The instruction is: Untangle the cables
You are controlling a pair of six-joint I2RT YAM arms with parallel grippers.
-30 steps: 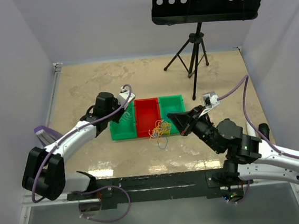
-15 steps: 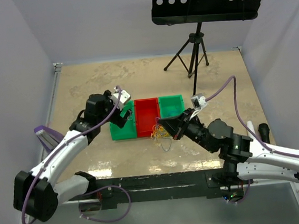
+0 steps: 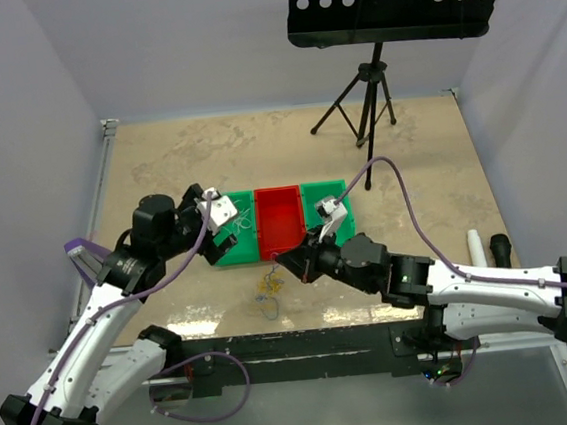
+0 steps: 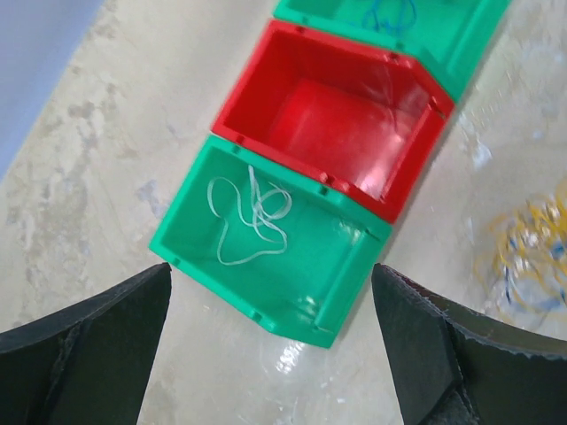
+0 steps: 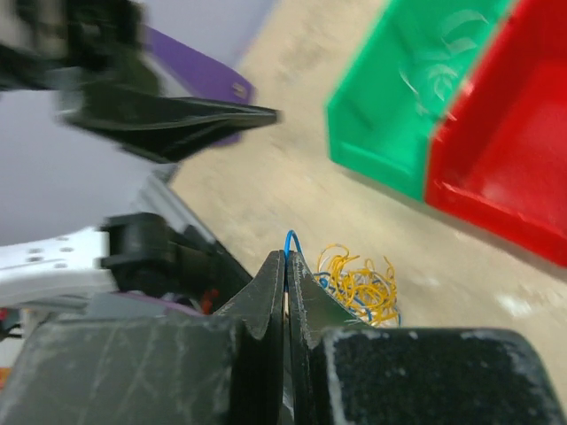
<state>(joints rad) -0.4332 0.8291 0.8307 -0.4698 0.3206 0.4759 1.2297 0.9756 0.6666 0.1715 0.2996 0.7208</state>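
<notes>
Two cables look sorted: whitish cable (image 4: 252,221) lies in the left green bin (image 4: 190,252), a blue cable (image 4: 390,13) in the right green bin (image 4: 443,53). Red bin (image 4: 266,97) empty. Orange-yellow tangle (image 3: 266,288) hanging in the air, unsorted. Right end effector (image 5: 285,266) clenched on its blue strand (image 5: 290,237); left end effector (image 4: 270,283) released, above the bins

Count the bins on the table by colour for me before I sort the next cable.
Green bins: 2, the left green bin and the right green bin
Red bins: 1, the red bin between them
Total: 3 bins
</notes>
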